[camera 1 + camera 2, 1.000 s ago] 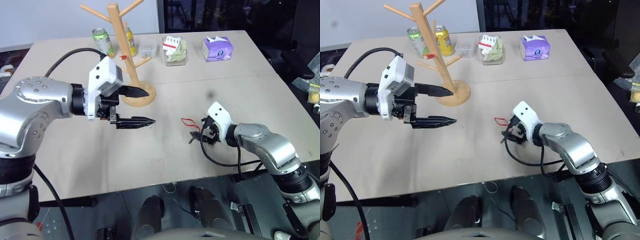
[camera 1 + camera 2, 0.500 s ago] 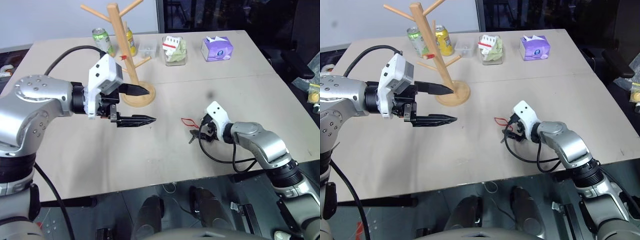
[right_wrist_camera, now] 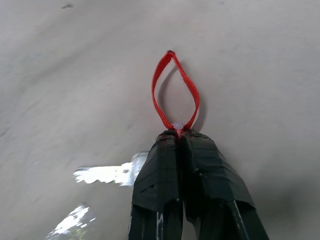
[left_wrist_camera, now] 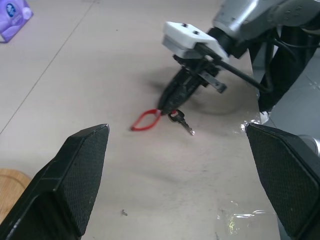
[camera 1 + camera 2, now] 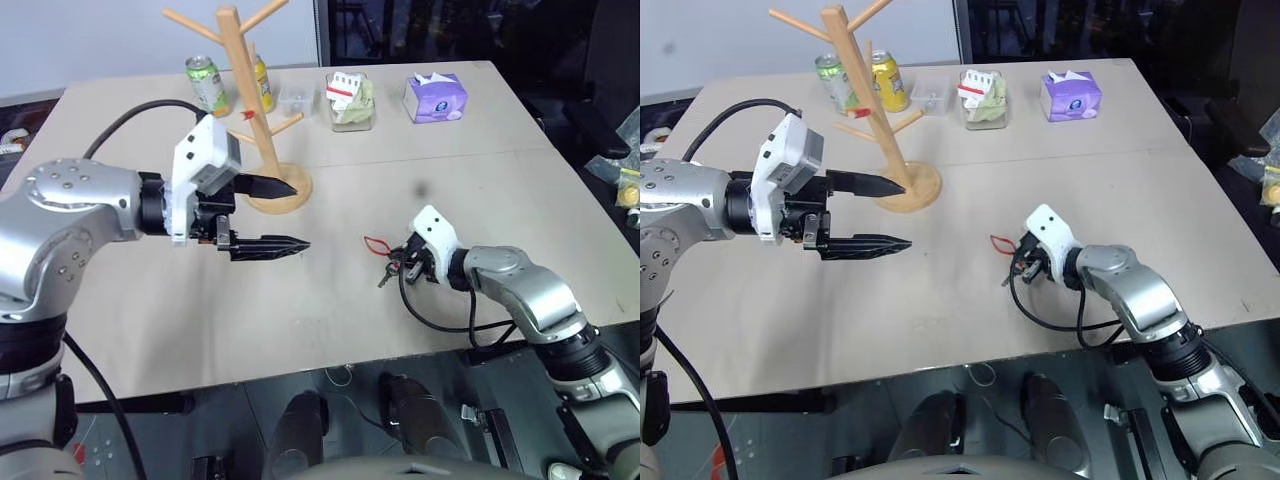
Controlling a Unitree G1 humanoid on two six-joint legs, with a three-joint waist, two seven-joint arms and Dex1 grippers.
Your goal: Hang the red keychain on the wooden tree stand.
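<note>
Right claw (image 3: 179,136) is down at the surface (image 5: 480,190) with its fingers pressed together on the knot end of the red keychain (image 3: 174,90); the cord loop fans out flat ahead of the tips and the key (image 4: 181,121) lies off to one side, touching the surface. I read the pinch at the knot as deliberate: it leaves the loop free to drop over a peg. Left claw (image 5: 292,214) hangs above the surface just in front of the wooden tree stand (image 5: 243,95), fingers spread wide and holding nothing, pointed toward the keychain, perhaps waiting for a hand-over. The stand sits well apart from the keychain, toward the far left, with bare surface between them, so I judge the carry lane open. Behind the stand are two cans (image 5: 206,82); a clear tub (image 5: 349,101) and a purple tissue pack (image 5: 435,97) sit further right, clear of the path. The keychain lies well in from the near edge.
</note>
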